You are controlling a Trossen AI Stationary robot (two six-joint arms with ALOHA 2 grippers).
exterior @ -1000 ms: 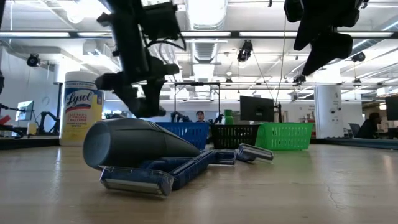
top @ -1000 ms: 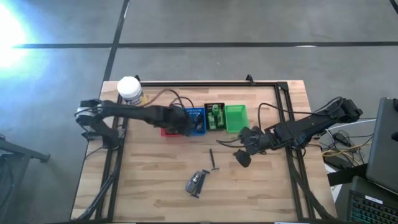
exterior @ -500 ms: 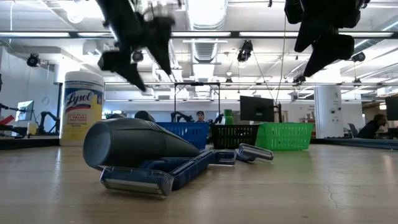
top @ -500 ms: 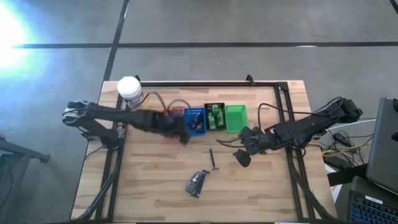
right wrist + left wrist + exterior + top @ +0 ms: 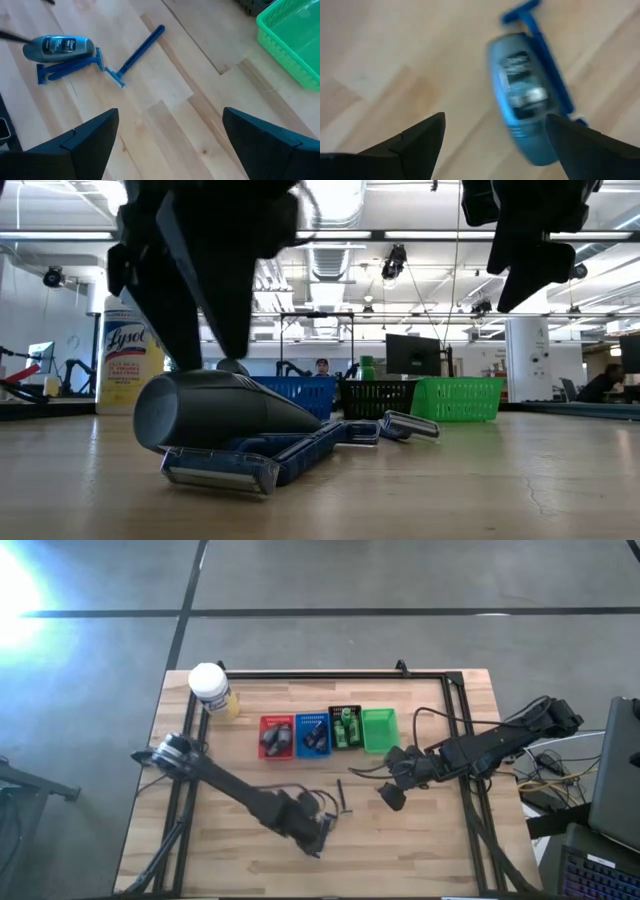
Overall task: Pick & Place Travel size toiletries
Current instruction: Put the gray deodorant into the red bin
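A dark grey oblong tube [image 5: 522, 100] lies on its side on two blue razors [image 5: 70, 70] near the table's near middle; I also see the tube in the low view [image 5: 215, 410]. A third razor [image 5: 343, 795] lies flat beside them. My left gripper [image 5: 492, 145] is open and hovers just above the tube [image 5: 318, 832], a finger on either side and apart from it. My right gripper [image 5: 392, 795] is open and hangs above the table right of the razors. More dark tubes lie in the red tray [image 5: 276, 736] and blue tray [image 5: 312, 734]; green bottles stand in the black tray [image 5: 345, 728].
The four trays sit in a row at the far middle, and the green tray [image 5: 379, 730] is at the right end of the row. A white-capped yellow jar [image 5: 208, 685] stands at the far left corner. Bare wood lies between the razors and the trays.
My left gripper has swung from over the red and blue trays toward the table's near edge and come down over the grey tube. The tube and razors have not moved. My right arm has kept still.
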